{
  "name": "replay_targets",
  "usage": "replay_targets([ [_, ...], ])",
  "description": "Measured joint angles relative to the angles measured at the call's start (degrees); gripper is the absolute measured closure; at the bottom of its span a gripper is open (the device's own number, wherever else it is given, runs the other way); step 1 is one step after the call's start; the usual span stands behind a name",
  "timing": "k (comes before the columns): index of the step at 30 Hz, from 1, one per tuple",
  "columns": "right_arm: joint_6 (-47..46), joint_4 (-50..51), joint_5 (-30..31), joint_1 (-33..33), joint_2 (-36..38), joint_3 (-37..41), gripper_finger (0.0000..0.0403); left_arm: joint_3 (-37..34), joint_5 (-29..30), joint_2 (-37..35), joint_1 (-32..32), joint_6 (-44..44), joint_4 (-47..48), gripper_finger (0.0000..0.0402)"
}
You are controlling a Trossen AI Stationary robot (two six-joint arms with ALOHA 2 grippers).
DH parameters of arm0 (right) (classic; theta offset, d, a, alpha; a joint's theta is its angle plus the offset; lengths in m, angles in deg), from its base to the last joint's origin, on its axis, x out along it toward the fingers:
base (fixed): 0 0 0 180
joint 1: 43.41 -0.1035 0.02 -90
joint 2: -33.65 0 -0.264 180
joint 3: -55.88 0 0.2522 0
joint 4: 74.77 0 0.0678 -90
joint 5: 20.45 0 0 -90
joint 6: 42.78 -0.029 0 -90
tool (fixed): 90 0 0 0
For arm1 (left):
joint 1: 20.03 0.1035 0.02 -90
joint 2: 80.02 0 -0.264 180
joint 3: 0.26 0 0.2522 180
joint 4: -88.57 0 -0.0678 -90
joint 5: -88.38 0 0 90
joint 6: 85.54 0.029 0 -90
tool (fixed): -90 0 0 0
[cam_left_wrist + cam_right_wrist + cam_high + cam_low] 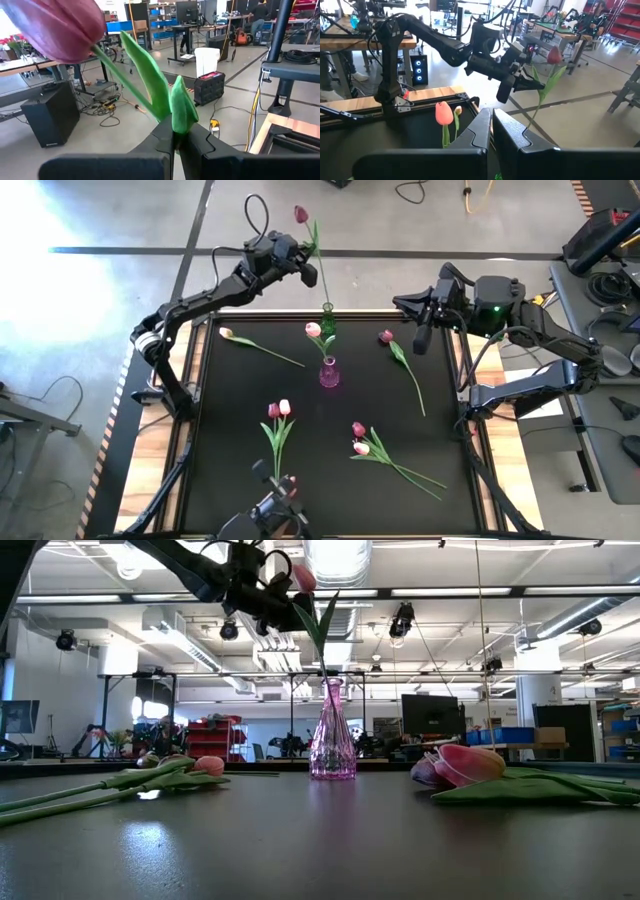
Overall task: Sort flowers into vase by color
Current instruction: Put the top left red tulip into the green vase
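Eight tulips show in the high view: six lie on the black table, namely one pale one at the left, one maroon at the right, a maroon-and-pink pair and another such pair nearer the front. Two vases stand mid-table: a green one, and a pink one that holds a pink tulip. The left gripper is clamped on the stem of a maroon tulip raised above the green vase, while the right gripper waits closed and empty at the table's right edge.

We're in a robotics lab: behind the black table, workbenches carry monitors, under long ceiling lights.
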Motion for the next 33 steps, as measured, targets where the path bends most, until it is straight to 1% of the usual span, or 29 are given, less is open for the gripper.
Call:
replay_targets([
  [8,0.0,0.0,0.0,0.0,0.0,0.0,0.039,1.7,0.0,-0.2,-0.2,0.5,-0.1,0.0401],
  [14,0.0,0.0,0.0,0.0,0.0,0.0,0.039,1.7,-0.1,0.0,-0.2,1.4,1.3,0.0401],
  [26,0.0,-0.1,0.0,0.0,0.0,0.0,0.039,1.7,-0.1,2.6,-0.3,3.0,1.4,0.0401],
  [33,0.0,-0.2,0.0,0.0,0.0,0.0,0.039,1.6,-0.1,2.7,-0.3,4.9,0.9,0.0401],
])
